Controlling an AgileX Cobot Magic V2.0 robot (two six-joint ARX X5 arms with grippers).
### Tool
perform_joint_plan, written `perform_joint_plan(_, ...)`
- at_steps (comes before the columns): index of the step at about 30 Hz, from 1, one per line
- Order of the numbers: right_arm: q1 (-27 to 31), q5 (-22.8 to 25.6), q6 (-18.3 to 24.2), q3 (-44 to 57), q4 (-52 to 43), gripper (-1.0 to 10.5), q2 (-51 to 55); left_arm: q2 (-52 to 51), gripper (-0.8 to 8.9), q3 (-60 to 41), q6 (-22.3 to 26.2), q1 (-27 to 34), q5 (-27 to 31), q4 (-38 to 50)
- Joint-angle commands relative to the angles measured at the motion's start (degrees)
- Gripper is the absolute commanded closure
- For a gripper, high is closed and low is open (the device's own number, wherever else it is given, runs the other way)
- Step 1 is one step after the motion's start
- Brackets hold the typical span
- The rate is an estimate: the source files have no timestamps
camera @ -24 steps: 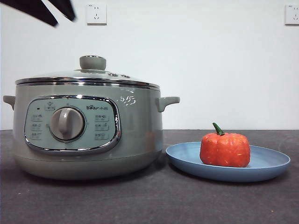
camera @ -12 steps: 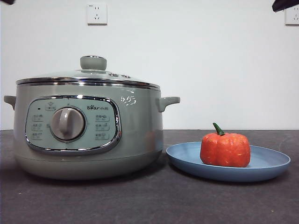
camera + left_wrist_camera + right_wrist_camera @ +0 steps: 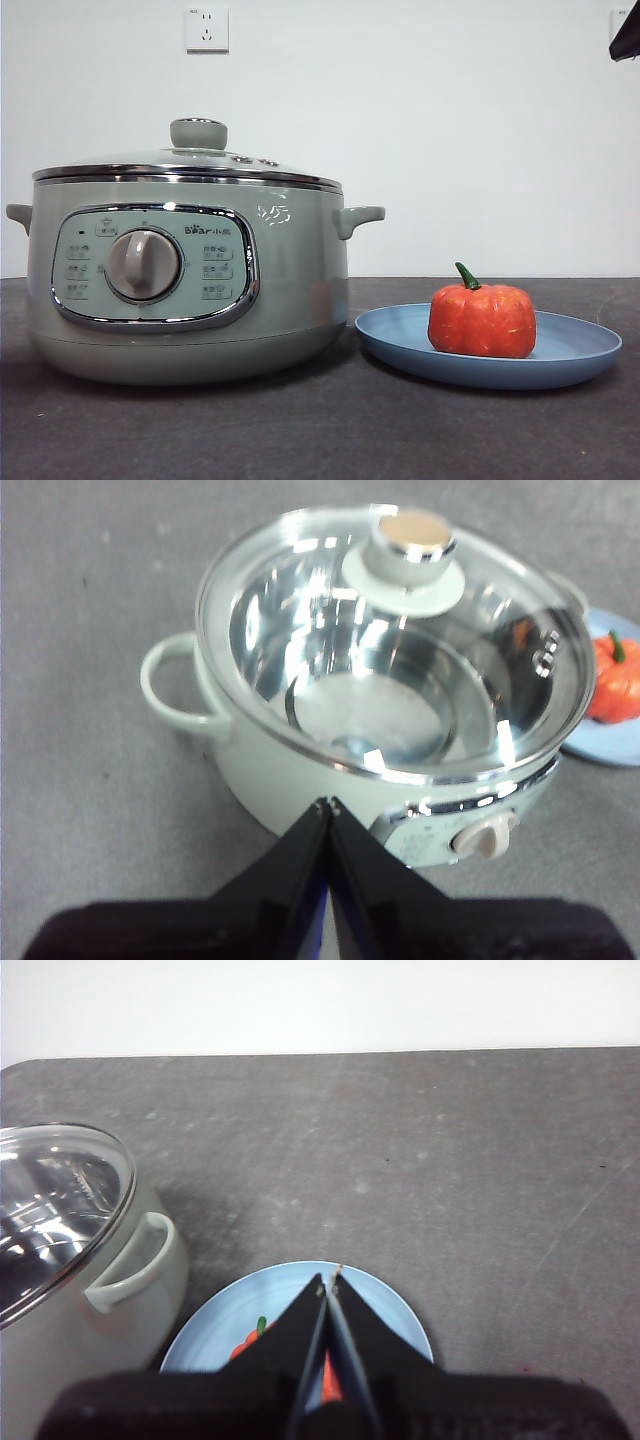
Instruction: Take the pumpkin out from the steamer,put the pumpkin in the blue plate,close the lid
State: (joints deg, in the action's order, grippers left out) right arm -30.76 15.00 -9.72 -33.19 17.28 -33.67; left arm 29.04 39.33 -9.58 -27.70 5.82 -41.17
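Note:
The sage-green steamer [image 3: 190,285] stands on the left of the table with its glass lid [image 3: 190,165] seated on the rim. Through the lid [image 3: 400,640] the left wrist view shows a bare metal pot inside. The orange-red pumpkin [image 3: 482,318] sits upright in the blue plate [image 3: 580,350] to the steamer's right. My left gripper [image 3: 327,804] hangs shut and holding nothing, at about lid height in front of the steamer [image 3: 300,770], on its panel side. My right gripper [image 3: 329,1282] is shut too, high above the blue plate [image 3: 400,1320] and the pumpkin [image 3: 245,1343]. A black tip [image 3: 627,38] shows at the front view's top right corner.
The table top [image 3: 320,430] is dark grey, against a white wall with a socket [image 3: 206,29]. The steamer's side handles [image 3: 360,217] stick out, the right one reaching toward the plate.
A dark arm at the top left of the front view has moved out of sight. A black tip has come in at the top right corner. Steamer, lid, plate and pumpkin have not moved.

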Motion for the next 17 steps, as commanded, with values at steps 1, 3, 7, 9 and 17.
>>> perform_joint_plan(1,0.0,0.5,-0.7,0.5,0.0,9.6,0.1,-0.2,8.15,-0.2,-1.3,-0.1,0.0,0.0)
perform_joint_plan(3,0.0,0.4,-0.7,0.5,0.0,9.6,0.1,-0.2,8.15,-0.2,-1.3,-0.1,0.0,0.0)
perform_joint_plan(7,0.0,0.3,-0.7,0.5,0.0,9.6,0.0,-0.3,8.15,-0.3,-1.3,-0.2,0.0,0.0)
perform_joint_plan(9,0.0,0.3,-0.7,0.5,0.0,9.6,0.0,-2.0,8.15,-0.3,0.9,-0.2,0.6,-0.6)
perform_joint_plan(17,0.0,0.4,-0.7,0.5,0.0,9.6,0.0,-15.9,8.15,-11.3,5.4,12.4,1.3,18.9)
